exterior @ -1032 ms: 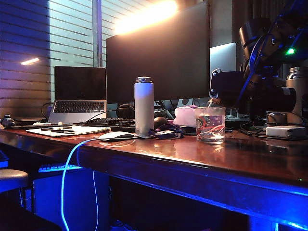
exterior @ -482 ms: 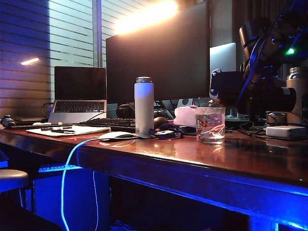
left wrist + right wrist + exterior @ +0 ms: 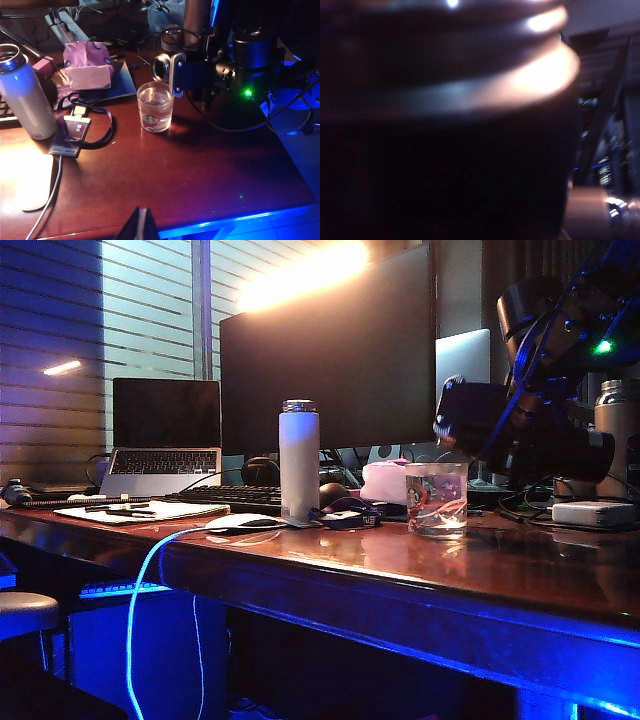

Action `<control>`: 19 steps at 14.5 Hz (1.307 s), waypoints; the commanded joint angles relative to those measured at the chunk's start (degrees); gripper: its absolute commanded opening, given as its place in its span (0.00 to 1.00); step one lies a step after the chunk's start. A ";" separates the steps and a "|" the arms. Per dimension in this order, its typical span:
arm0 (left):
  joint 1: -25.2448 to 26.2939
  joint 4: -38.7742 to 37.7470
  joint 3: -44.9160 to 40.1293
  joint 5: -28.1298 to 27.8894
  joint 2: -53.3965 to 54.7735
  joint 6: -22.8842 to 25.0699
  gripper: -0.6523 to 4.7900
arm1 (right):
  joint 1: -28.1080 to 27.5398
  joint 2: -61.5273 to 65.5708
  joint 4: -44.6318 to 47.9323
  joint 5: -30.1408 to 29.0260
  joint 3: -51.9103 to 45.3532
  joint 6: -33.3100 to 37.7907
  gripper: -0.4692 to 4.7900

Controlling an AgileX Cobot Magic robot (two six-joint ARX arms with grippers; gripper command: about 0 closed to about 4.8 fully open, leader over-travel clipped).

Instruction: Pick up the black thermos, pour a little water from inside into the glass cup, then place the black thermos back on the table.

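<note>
The black thermos (image 3: 520, 430) hangs tipped nearly level in the air, with my right gripper (image 3: 560, 425) shut round its body. Its shiny metal mouth (image 3: 161, 67) points out just above the glass cup (image 3: 155, 106). The cup (image 3: 437, 499) stands upright on the reddish table (image 3: 400, 570) with some water in it. The thermos's dark wall and bright rim (image 3: 540, 75) fill the right wrist view and hide the fingers there. My left gripper (image 3: 141, 225) is shut and empty, hovering over the table's front edge (image 3: 210, 227), well short of the cup.
A white bottle (image 3: 299, 460) stands left of the cup, with a badge on a lanyard (image 3: 70, 132) and a white mouse (image 3: 245, 523) near it. A pink tissue pack (image 3: 87, 67), monitor (image 3: 330, 350), laptop (image 3: 165, 435) and steel-grey bottle (image 3: 618, 430) line the back.
The right wrist has rolled a little: the thermos's mouth end now sits slightly higher over the cup. Cup and left gripper have stayed put.
</note>
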 commanded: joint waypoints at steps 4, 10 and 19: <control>0.04 0.72 0.31 0.39 -0.20 -0.20 0.11 | 1.33 -0.92 3.10 -1.60 0.79 17.29 0.17; 0.04 -0.11 0.31 0.37 -0.17 -0.17 0.11 | 1.42 -6.03 1.44 -1.66 0.50 29.22 0.17; 0.04 -0.11 0.31 0.35 -0.17 -0.15 0.11 | 1.40 -21.03 -7.10 -6.71 -3.37 45.53 0.17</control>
